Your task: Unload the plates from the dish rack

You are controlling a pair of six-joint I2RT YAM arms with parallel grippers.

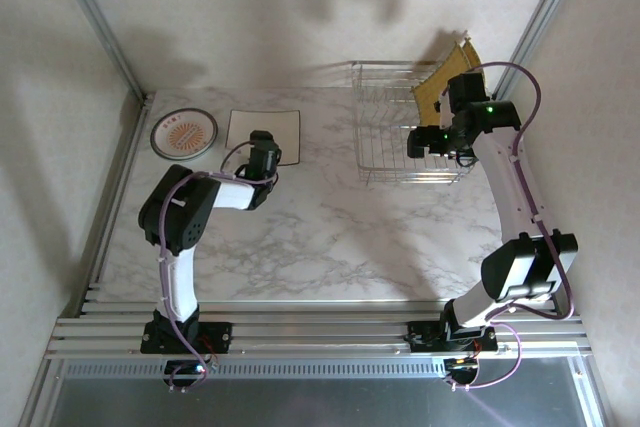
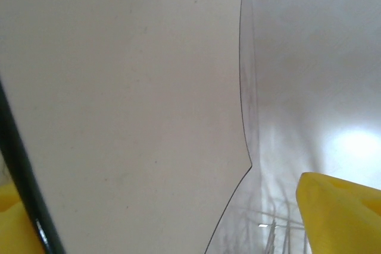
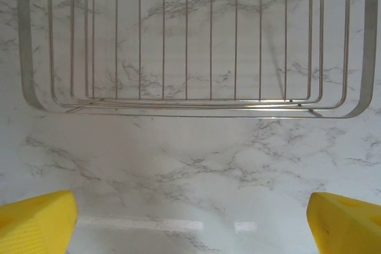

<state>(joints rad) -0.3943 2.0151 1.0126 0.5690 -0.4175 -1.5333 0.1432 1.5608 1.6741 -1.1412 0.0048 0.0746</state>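
Left fingers (image 2: 339,215) gape over the square whitish plate (image 1: 262,125), flat on the counter (image 1: 330,227) beside the round plate (image 1: 184,134) (both unloaded, seemingly). Right fingers (image 3: 36,224), wide apart, face the dish rack (image 3: 190,104), where a yellow striped plate (image 1: 432,92) leans.

Soft diffuse light, possibly blurred close-up

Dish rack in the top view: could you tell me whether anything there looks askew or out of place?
Yes: the yellow plate in the far right corner of the dish rack leans diagonally, its top poking above the rim, instead of standing upright. Nothing looks spilled or broken.
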